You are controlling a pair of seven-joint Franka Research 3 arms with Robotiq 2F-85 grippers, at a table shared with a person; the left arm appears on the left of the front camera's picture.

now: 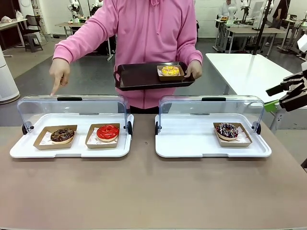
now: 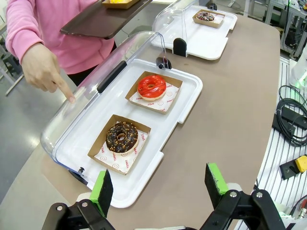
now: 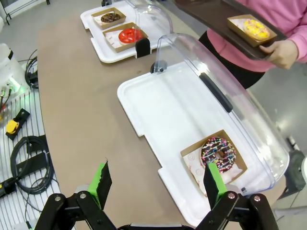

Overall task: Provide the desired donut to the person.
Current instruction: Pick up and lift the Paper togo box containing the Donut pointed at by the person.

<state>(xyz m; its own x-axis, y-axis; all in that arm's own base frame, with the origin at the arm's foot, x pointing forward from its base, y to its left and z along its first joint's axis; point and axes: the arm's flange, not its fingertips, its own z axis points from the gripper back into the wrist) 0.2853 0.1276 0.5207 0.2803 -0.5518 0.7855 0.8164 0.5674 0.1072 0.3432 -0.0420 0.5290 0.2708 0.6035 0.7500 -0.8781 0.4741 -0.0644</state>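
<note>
Four donuts in all, each in its own cardboard box: a chocolate donut (image 1: 62, 135) and a red donut (image 1: 107, 132) side by side on the left white tray (image 1: 72, 151), a sprinkled donut (image 1: 226, 130) alone at the right end of the right white tray (image 1: 192, 144), and a yellow donut (image 1: 170, 71) on the dark tray (image 1: 136, 76) the person (image 1: 148, 33) holds up at the far side. There are two white trays on the desk (image 1: 153, 191), well apart, and two clear lids (image 1: 72, 108), both swung up along the far edge, so they stand between the person and the donuts while the near side lies open. One hand (image 1: 59, 72) hangs with the forefinger pointing straight down, its tip just over the left lid at the end where the chocolate donut lies; the other hand grips the dark tray by its edge. The left tool (image 2: 157, 175) hovers beyond the left end of the left tray, jaws wide and holding nothing. The right tool (image 3: 157, 167) hovers likewise near the sprinkled donut, wide and bare. Cables (image 2: 290, 115) lie beside the desk.
</note>
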